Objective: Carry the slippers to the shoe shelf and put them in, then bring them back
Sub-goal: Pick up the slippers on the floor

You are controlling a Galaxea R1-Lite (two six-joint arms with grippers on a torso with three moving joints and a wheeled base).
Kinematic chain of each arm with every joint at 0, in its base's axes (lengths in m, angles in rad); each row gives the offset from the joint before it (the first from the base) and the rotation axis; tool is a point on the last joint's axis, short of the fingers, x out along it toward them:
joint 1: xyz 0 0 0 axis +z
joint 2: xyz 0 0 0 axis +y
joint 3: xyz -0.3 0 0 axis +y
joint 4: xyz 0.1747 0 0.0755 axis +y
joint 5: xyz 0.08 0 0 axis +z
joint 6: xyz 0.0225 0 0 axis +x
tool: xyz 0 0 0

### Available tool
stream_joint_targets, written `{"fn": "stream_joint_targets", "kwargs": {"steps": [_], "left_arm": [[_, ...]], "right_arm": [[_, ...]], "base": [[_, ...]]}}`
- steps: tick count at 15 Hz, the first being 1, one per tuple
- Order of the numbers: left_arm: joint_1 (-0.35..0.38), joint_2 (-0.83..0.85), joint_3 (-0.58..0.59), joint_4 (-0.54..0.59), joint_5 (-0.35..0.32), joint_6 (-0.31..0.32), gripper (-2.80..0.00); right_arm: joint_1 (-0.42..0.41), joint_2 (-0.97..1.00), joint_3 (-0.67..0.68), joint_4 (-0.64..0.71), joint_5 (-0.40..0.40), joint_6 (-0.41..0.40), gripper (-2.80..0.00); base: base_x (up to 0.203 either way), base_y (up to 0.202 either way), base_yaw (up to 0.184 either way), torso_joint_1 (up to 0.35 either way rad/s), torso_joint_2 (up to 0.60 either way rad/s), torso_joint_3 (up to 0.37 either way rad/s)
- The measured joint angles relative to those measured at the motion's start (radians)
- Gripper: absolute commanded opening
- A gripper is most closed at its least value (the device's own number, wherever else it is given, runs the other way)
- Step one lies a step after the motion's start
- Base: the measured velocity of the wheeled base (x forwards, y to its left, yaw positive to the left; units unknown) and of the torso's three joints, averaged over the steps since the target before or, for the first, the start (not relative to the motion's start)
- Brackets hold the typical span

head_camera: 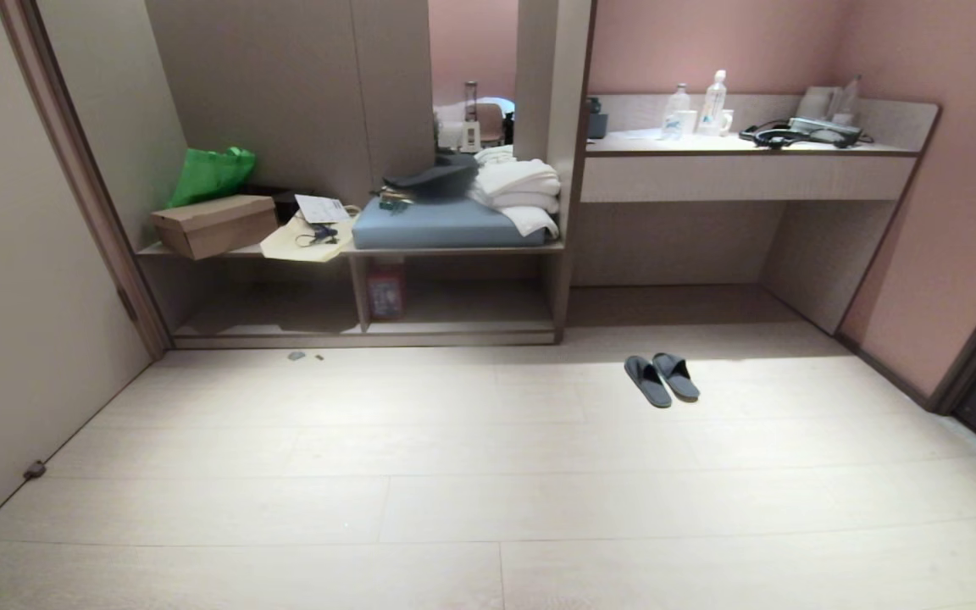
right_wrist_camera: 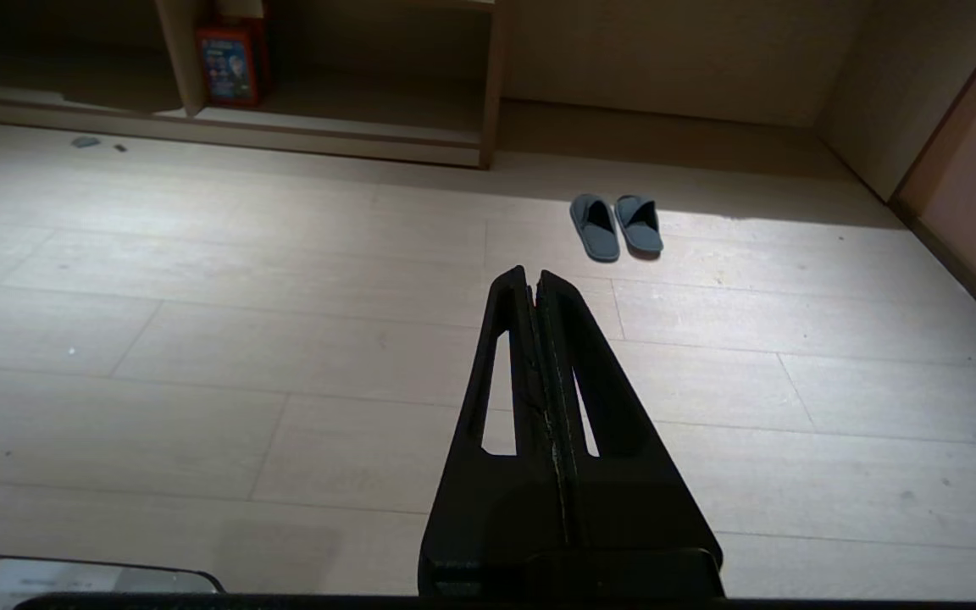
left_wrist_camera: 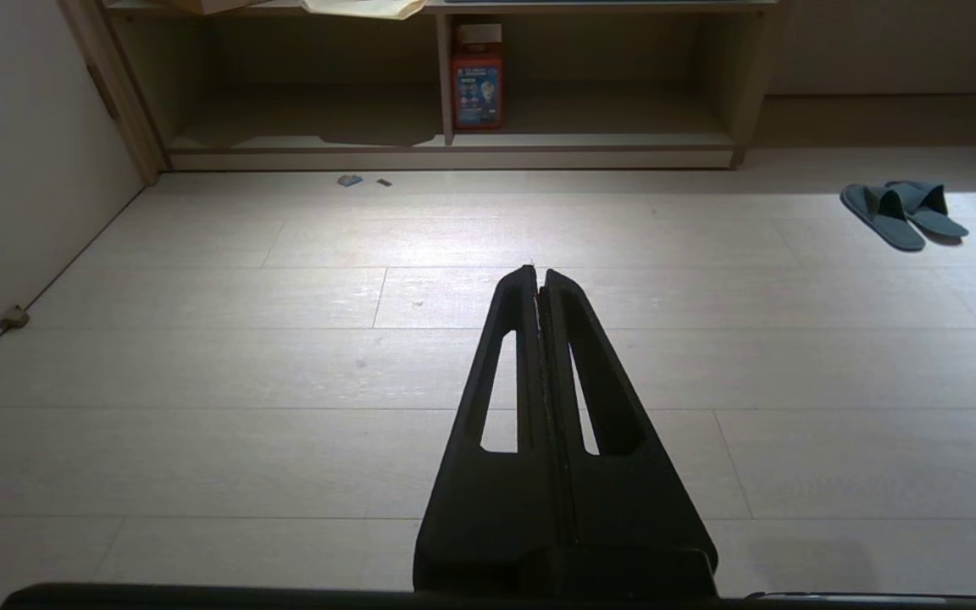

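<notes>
Hanging parked over bare floor, both left gripper [left_wrist_camera: 539, 273] and right gripper [right_wrist_camera: 532, 275] pressed together empty, slippers [right_wrist_camera: 616, 225] lying ahead of the right one, shelf [right_wrist_camera: 327, 127] beyond, likely awaiting approach.

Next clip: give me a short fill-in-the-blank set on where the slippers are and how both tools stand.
1. The slippers lie side by side on the ____.
2. Inside the shoe shelf, a red box stands against the ____.
3. The left tool and the right tool are both ____, holding nothing.
4. The folded white towels rest on the blue ____.

Missing words: floor; divider; shut; cushion
</notes>
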Motion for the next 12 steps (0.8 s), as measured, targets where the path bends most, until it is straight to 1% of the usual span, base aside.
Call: {"fn": "stream_joint_targets", "kwargs": {"steps": [4,12], "left_arm": [[0.000,0.000,0.000,0.000,0.000,-0.001,-2.80],[0.000,0.000,0.000,0.000,0.000,-0.002,-2.80]], "right_arm": [[0.000,0.000,0.000,0.000,-0.001,0.032,-2.80],[0.000,0.000,0.000,0.000,-0.002,0.026,-2.80]], "base": [[0.000,0.000,0.000,0.000,0.00,0.000],[0.000,0.000,0.000,0.000,0.00,0.000]]}}
